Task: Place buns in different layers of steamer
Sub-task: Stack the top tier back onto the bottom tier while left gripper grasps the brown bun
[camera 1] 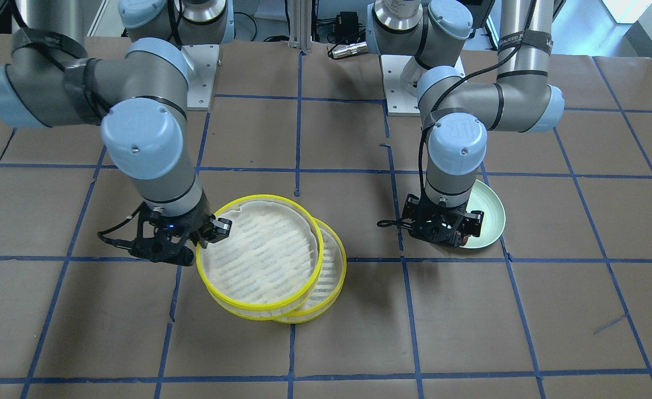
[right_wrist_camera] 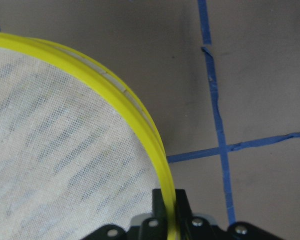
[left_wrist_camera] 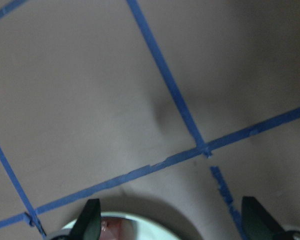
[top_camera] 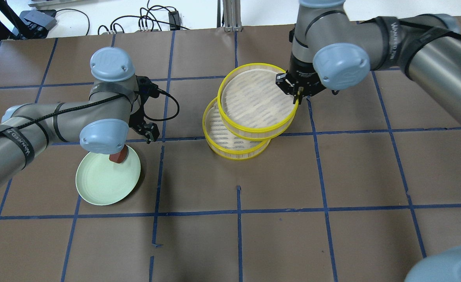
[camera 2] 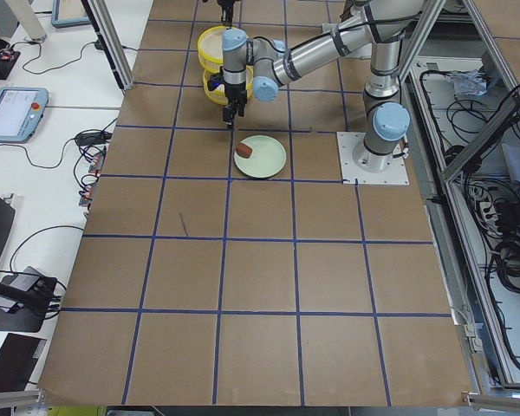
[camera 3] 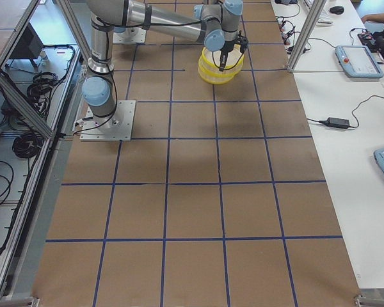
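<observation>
Two steamer layers with yellow rims and whitish cloth are mid-table. The upper tray (top_camera: pixel 254 98) is held in the air, offset over the lower tray (top_camera: pixel 222 135); both show no bun inside. My right gripper (top_camera: pixel 295 93) is shut on the upper tray's rim, which runs between its fingers in the right wrist view (right_wrist_camera: pixel 169 200). The reddish-brown bun (top_camera: pixel 118 156) lies on the pale green plate (top_camera: pixel 97 184). My left gripper (camera 1: pixel 442 230) is open, high and to one side of that bun, which shows between the fingers in the left wrist view (left_wrist_camera: pixel 121 227). The white bun is not in view.
The table is brown paper with a grid of blue tape lines. The two arm bases stand on white mounts (camera 1: pixel 201 72) at the robot's edge. Cables and a metal post (top_camera: pixel 230 15) lie beyond the far edge.
</observation>
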{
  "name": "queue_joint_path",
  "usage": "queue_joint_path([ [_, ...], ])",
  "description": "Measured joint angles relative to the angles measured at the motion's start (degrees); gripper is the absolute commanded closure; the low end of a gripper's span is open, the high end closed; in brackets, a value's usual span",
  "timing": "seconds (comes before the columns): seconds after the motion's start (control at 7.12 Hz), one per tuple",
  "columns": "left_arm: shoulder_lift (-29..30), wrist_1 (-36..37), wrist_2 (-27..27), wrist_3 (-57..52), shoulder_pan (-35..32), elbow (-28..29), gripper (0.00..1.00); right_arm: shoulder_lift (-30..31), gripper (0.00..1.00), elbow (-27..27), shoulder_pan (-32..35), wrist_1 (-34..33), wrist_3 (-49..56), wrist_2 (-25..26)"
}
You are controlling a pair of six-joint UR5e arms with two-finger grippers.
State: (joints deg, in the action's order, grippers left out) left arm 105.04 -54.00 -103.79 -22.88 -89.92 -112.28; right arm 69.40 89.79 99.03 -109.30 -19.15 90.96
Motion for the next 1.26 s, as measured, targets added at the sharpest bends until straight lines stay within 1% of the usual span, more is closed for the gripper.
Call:
queue_joint_path([
  [0.14,0.1,0.0,-1.4,-0.2,0.9,-1.4,0.00,-1.6,0.94,-1.0,1.8,-1.2,-2.6,-0.1],
  [0.42,0.7,-0.1,-2.2,-0.3,2.5,-2.1,0.02,-2.9,0.94,-1.3,3.3,-1.6,-4.4,-0.1],
  [0.7,2.0,0.0,-2.2,-0.4,4.0,-2.1,0.11,-3.2,0.94,-0.5,4.0,-1.8,-4.9,0.3],
  [0.84,3.0,0.1,-2.1,-0.4,4.2,-2.1,0.20,-3.2,0.93,-0.4,4.0,-1.8,-4.7,0.7],
  [0.98,3.7,0.2,-2.1,-0.3,4.3,-2.0,0.48,-3.1,0.93,-0.3,4.0,-1.8,-4.5,1.5],
  [1.12,4.1,0.3,-2.6,-0.4,4.3,-1.8,0.74,-3.1,0.93,-0.1,4.1,-1.8,-4.4,2.2],
  [1.26,4.3,0.3,-4.2,-0.7,4.3,-1.5,0.86,-3.1,0.93,0.2,4.1,-1.8,-4.4,2.5],
])
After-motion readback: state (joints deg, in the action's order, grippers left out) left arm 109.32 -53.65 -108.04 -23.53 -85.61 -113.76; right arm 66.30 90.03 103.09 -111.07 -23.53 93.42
